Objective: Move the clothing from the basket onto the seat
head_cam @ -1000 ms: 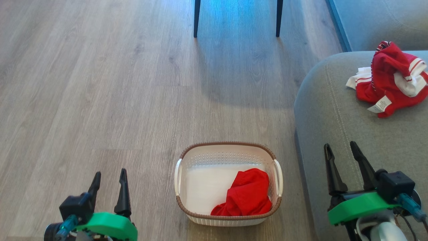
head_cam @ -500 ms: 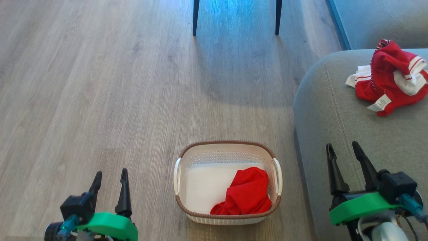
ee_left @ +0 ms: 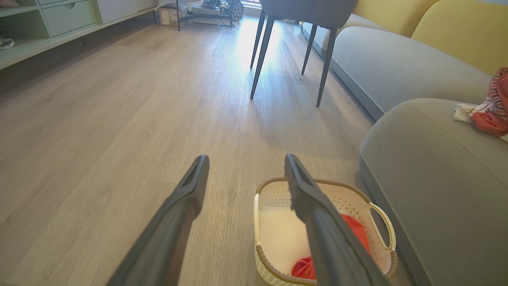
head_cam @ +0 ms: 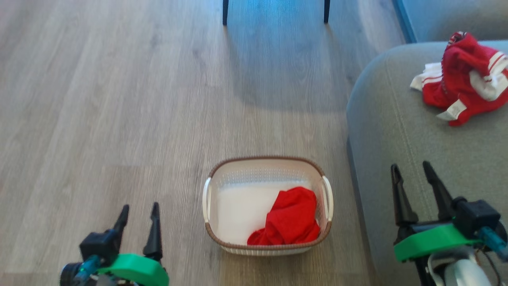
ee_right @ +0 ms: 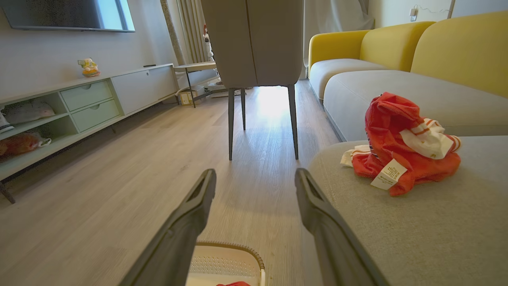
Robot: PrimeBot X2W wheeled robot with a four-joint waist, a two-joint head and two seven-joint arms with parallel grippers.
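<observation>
**One garment on the seat, one left in the basket**

The basket [head_cam: 262, 158] stands on the wood floor [head_cam: 119, 119], just beside the left side of the seat [head_cam: 397, 119]. That closeness makes the carry from one to the other a short one. The red shorts [head_cam: 291, 220] lie inside it, crumpled into the near right part and leaning toward the right wall. The rest of its white bottom is bare.

The jersey [head_cam: 464, 75] lies bunched on the seat toward the far right, with its white striped trim and a label turned outward. It is well apart from the basket. Lying that far back, it leaves the near stretch of cushion free for the shorts. By this, the task looks about half done.

The two grippers flank the basket, fingers pointing to the far side. The left gripper [head_cam: 141, 205] hovers over the floor to the basket's left. The right gripper [head_cam: 410, 165] hangs over the near left edge of the seat. Both have their jaws spread wide and hold nothing.

The shorts lie on the right gripper's side, but the left arm seems the likelier one to reach in. A pinch from above on the top fold should be enough for the loose heap. The basket looks light, so a finger catching the rim or the perforated wall could drag or tip it.
</observation>
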